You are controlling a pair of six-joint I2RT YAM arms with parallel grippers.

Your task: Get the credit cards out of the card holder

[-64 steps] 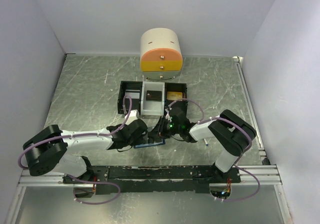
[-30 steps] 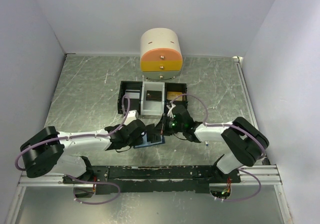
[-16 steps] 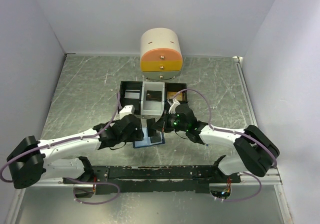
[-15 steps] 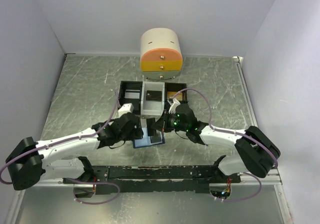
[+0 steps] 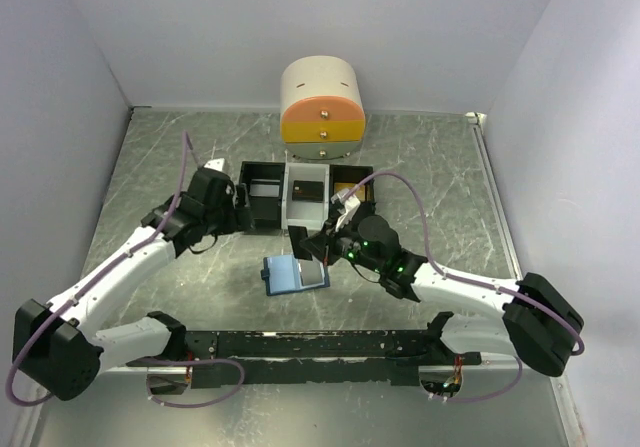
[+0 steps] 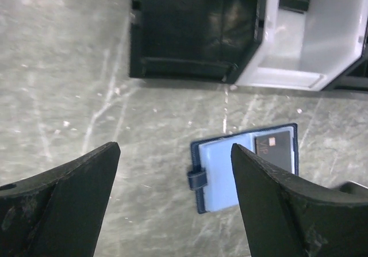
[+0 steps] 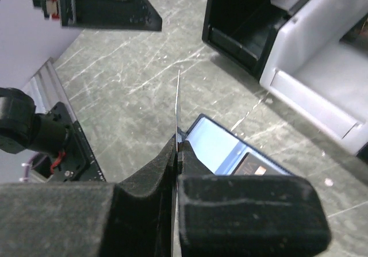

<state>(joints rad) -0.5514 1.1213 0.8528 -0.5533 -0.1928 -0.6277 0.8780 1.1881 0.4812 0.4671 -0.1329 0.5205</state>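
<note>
- Two arms work over one grey marble-patterned table (image 5: pixel 160 167). On it are one black-and-white three-compartment plastic tray (image 5: pixel 265 170) and one cream, orange and yellow drawer box (image 5: pixel 322 102) behind the tray.
- One small dark-edged card holder (image 5: pixel 295 274) lies open and flat on the table, just in front of the tray. Its light blue inside faces up.
- Two cards can be counted at the holder. One thin pale card (image 7: pixel 177 104) is clamped edge-on in the right gripper (image 7: pixel 177 145) above the holder, and one dark card (image 6: pixel 275 148) sits in a holder slot.
- The left gripper (image 6: pixel 175 150) hangs with fingers wide apart, holding nothing, near the tray's black left compartment.
- Only the left wrist view shows the writing "VIP" on the slotted card.
- Only the top view shows the drawer box.
</note>
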